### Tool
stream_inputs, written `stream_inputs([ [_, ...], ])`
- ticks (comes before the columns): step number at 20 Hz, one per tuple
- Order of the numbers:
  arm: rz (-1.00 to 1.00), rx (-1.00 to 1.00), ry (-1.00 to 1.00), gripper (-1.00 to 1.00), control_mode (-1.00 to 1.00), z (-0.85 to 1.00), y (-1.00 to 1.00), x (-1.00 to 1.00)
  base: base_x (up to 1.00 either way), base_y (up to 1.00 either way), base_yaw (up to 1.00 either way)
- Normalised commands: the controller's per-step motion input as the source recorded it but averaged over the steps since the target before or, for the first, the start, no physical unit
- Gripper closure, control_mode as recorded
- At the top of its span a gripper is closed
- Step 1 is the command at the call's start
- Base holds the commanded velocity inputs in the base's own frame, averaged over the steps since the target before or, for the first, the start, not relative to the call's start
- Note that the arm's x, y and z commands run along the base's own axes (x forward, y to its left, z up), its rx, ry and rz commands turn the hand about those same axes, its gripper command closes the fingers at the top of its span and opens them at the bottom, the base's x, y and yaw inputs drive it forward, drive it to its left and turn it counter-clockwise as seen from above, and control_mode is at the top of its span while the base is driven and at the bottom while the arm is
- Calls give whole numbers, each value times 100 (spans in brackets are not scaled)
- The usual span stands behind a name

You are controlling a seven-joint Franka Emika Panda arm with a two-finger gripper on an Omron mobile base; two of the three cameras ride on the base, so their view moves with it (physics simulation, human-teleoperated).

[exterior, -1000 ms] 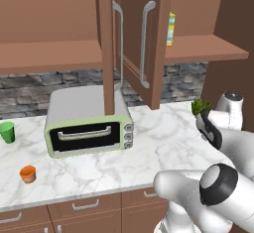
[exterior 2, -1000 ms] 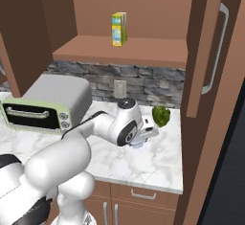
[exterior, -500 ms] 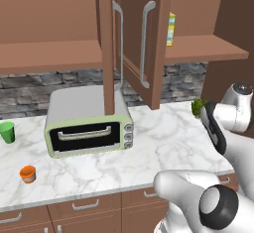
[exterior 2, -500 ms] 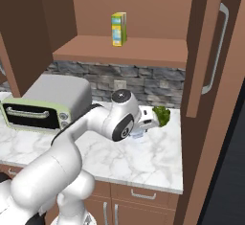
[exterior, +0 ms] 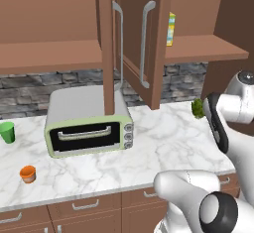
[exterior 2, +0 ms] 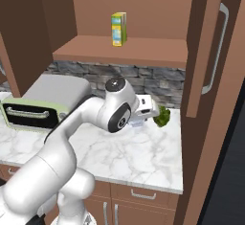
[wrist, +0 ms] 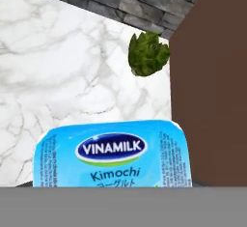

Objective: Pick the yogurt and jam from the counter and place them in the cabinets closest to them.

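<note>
Blue-lidded yogurt [wrist: 113,156]: lower centre of hand view, directly before the gripper [exterior 2: 143,110], long axis crosswise; jaw state cannot be told.

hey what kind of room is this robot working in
A rendered home kitchen, most likely: a marble counter carries a pale green toaster oven, reddish-brown wall cabinets hang open above a grey stone backsplash, and drawers sit below.

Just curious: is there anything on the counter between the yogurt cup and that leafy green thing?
No. In the hand view, only bare marble counter lies between the yogurt and the green thing.
</note>
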Motion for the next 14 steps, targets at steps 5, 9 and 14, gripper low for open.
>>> stream_inputs([
  [5, -6, 0, -8, 100, -100, 54, 0, 0, 0, 0, 0],
  [9, -4, 1, -10, 100, -100, 46, 0, 0, 0, 0, 0],
  [14, -2, 2, -11, 100, -100, 47, 0, 0, 0, 0, 0],
])
